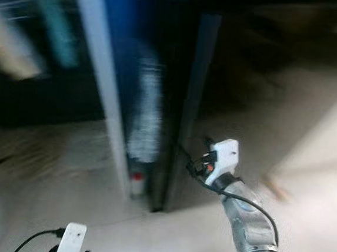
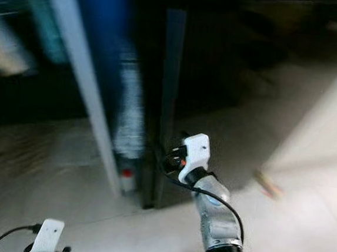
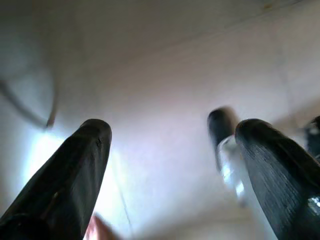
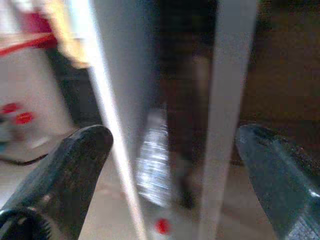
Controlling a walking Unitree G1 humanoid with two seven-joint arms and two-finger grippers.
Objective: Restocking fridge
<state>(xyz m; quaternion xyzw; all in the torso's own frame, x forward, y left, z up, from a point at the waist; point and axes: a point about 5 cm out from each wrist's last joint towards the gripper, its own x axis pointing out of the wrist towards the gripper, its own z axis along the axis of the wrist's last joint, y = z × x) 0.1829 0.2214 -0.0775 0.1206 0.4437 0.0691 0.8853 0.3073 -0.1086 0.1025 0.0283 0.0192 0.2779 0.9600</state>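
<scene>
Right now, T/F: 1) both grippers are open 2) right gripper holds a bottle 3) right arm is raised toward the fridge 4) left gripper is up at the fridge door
1) Left gripper and right gripper are open: true.
2) Right gripper holds a bottle: false, nothing is between its fingers.
3) Right arm is raised toward the fridge: true.
4) Left gripper is at the fridge door: false, it hangs low over the floor.

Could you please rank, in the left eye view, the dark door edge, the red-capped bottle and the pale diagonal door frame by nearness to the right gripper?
Measured from the right gripper, as the blurred picture shows it:
1. Dark door edge, just to its left.
2. Red-capped bottle, low on the floor, further left.
3. Pale diagonal door frame, leftmost; at its foot it runs close to the bottle, so those two are nearly level.
</scene>
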